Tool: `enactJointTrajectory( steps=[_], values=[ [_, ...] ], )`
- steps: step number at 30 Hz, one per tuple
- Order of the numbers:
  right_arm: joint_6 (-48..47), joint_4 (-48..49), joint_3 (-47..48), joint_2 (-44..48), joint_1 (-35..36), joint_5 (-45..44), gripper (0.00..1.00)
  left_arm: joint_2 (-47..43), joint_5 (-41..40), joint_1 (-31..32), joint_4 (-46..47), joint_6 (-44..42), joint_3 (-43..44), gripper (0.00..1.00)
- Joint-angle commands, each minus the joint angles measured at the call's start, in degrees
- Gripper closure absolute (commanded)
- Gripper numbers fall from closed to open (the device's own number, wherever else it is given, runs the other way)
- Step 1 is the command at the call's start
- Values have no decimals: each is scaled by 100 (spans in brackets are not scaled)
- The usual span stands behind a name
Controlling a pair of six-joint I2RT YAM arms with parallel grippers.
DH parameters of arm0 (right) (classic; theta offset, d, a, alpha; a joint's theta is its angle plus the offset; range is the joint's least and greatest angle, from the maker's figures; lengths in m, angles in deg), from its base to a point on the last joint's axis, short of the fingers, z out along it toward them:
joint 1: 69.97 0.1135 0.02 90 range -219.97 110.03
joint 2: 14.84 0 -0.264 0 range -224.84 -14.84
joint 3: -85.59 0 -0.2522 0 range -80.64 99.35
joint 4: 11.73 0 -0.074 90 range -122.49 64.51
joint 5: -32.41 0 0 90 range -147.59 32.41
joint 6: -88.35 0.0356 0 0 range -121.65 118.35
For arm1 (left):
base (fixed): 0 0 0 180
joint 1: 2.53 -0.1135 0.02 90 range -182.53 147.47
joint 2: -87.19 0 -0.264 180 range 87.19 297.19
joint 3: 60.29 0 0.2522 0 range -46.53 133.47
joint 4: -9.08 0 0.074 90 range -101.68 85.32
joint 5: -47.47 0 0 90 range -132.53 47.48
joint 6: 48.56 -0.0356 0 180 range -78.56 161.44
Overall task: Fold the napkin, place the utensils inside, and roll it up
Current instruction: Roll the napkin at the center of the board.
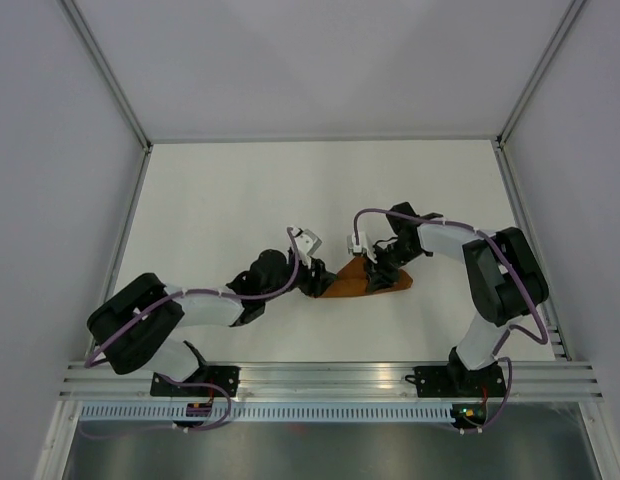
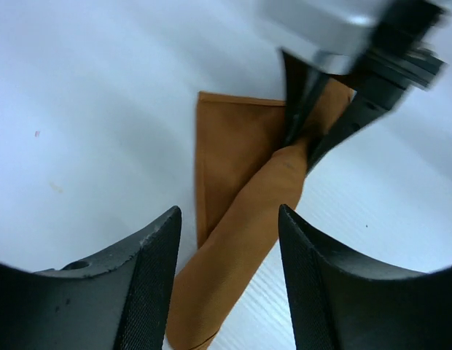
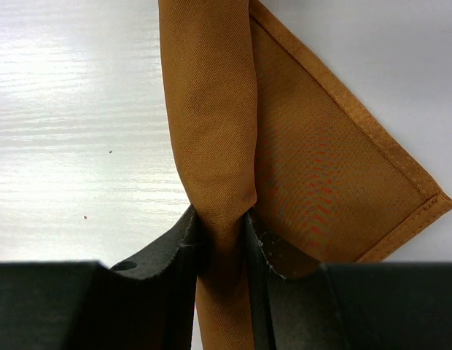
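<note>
From above, nearest the lens, my left arm (image 1: 180, 320) stands on its base at the near edge of the desk (image 1: 240, 190), folds its elbow out to the left and reaches low and rightward towards the middle. My right arm (image 1: 490, 280) stands up from its own base, bends at a high elbow on the right and reaches leftward. My left tool (image 1: 315, 278) and my right tool (image 1: 375, 265) face each other, near together, over the napkin (image 1: 348, 288). The napkin lies as a small rust-orange wedge around the middle of the desk.

From the left wrist, my left tool's two dark fingers (image 2: 149, 292) fill the foreground, standing well apart with nothing gripped. The rolled part of the napkin runs through the gap below them, and I cannot tell whether it touches either one. Farther along the roll my right tool points steeply down and pinches it, and a flat flap lies beside the roll on the desk.

From the right wrist, my right tool is closed narrowly on the rolled part, cloth squeezed between both pads (image 3: 184, 240), with the hemmed flat flap spreading to the right
</note>
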Motion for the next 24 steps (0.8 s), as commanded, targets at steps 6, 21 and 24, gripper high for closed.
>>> enactJointTrajectory(
  steps=[6, 21, 24],
  values=[
    [-609, -1307, 721, -1057, -157, 66, 74, 306, -1400, 1132, 1350, -2616, 183, 29],
    [-610, -1835, 1319, -1761, -324, 5, 74, 1959, -1462, 1976, 119, -5157, 1309, 21],
    [-610, -1896, 1372, -1848, -316, -13, 74, 2135, -1462, 1985, -134, -5263, 1458, 20]
  ],
)
